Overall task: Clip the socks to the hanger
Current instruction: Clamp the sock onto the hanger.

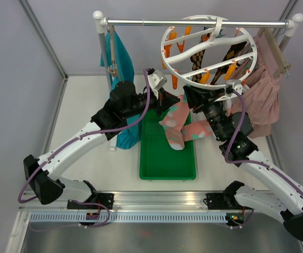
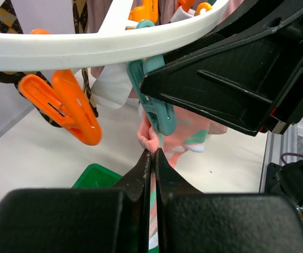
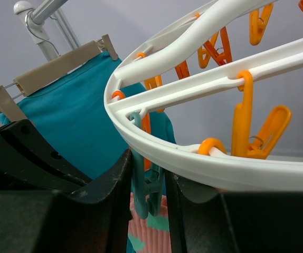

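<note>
The round white hanger [image 1: 208, 50] hangs from the rail, with argyle socks [image 1: 198, 58] clipped on it. My left gripper [image 1: 167, 100] is shut on the cuff of a pink sock [image 2: 151, 138] and holds it up just under a teal clip [image 2: 154, 108] on the ring's rim [image 2: 88, 48]. My right gripper [image 1: 190, 95] has its fingers pressed on both sides of that teal clip [image 3: 146, 182], with the pink sock [image 3: 151, 232] right below it. A second pink sock [image 1: 200, 130] lies below the first one [image 1: 175, 122], across the tray's right edge.
A green tray [image 1: 167, 161] lies under the socks. A teal garment [image 1: 121, 58] hangs on the rail's left and a dusty-pink skirt [image 1: 262, 89] on its right. Orange clips [image 2: 62, 105] hang along the ring. The rail's post [image 1: 103, 47] stands behind my left arm.
</note>
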Action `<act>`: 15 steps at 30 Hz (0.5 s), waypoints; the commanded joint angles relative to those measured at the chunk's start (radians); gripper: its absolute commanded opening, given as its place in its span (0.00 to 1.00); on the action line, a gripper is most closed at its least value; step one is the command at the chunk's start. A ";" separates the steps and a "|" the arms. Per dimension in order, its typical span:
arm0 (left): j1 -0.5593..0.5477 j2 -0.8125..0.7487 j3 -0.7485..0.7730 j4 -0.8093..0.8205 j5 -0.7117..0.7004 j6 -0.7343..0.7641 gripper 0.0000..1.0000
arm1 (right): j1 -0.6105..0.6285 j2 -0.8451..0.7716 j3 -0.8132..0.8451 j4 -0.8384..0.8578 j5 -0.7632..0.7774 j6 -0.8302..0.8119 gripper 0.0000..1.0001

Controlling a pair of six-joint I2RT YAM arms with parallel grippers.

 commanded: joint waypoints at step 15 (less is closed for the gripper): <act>0.004 -0.041 -0.011 0.055 0.071 -0.017 0.02 | 0.005 0.006 -0.004 0.043 -0.007 0.001 0.00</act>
